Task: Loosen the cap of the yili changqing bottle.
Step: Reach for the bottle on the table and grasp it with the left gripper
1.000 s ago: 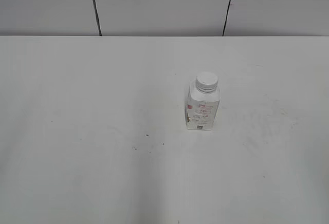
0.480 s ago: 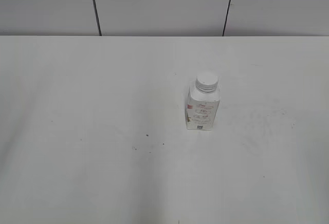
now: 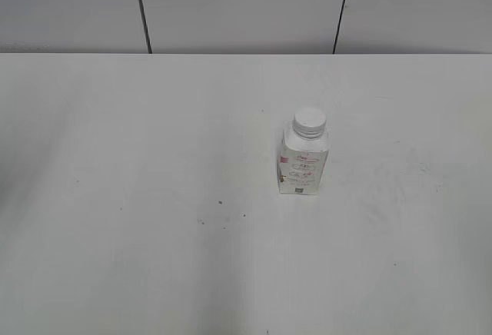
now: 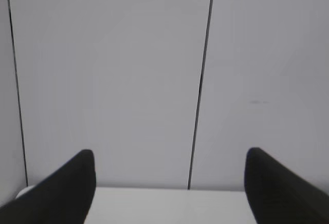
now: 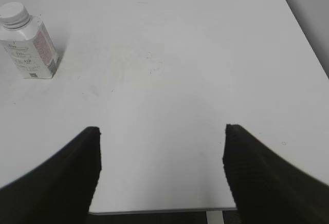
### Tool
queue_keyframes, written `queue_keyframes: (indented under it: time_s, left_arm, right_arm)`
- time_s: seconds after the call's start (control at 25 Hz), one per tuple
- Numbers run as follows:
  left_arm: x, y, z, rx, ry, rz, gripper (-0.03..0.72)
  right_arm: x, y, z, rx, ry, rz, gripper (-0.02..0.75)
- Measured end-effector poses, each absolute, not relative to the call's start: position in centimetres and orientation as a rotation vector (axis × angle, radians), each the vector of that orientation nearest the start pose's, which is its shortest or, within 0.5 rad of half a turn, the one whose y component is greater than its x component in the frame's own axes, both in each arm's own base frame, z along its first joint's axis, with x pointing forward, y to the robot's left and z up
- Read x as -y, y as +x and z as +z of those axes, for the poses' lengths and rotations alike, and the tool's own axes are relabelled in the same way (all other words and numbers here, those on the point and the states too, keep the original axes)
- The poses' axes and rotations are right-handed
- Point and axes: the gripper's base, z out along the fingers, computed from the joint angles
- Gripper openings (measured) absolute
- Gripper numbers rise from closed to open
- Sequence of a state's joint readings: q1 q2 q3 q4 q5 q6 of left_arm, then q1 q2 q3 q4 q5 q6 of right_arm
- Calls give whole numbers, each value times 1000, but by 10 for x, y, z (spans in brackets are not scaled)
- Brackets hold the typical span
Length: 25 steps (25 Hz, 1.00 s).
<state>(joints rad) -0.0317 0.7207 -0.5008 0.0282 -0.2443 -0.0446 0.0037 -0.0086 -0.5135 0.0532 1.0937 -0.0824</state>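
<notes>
Exterior: yili changqing bottle (image 3: 304, 164) stands upright, right of the surface (image 3: 115, 197) centre; cap (image 3: 309, 121) seated — nothing started, no arm in view.
Left wrist: left gripper (image 4: 169, 188) spread wide, empty, facing the wall beyond the far edge.
Right wrist: right gripper (image 5: 162, 157) released, well apart from the bottle.
Label: pink-red print, unreadable.

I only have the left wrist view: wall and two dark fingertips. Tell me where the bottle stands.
Observer: The yili changqing bottle stands upright on the white table, right of centre in the exterior view.
Operator: Report the cap.
Observer: The cap sits on the neck; nothing touches it.
Operator: Give me the right tool.
Observer: The right tool is open and empty, with the bottle far off at the upper left of its view.
</notes>
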Motion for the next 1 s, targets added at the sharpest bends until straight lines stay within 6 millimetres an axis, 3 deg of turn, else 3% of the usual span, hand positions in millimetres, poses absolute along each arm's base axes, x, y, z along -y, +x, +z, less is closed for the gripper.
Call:
queue_keyframes:
  time_s: [0.12, 0.48, 1.0]
  left_arm:
    - [7, 179, 326, -1477, 18, -47, 544]
    - [9, 224, 292, -1550, 29, -49, 544]
    - [12, 260, 253, -1569, 53, -57, 531]
  right_arm:
    - [-4, -9, 278, -2052, -93, 15, 584]
    - [-4, -9, 278, -2052, -93, 15, 584]
    - [-4, -9, 278, -2052, -93, 15, 584]
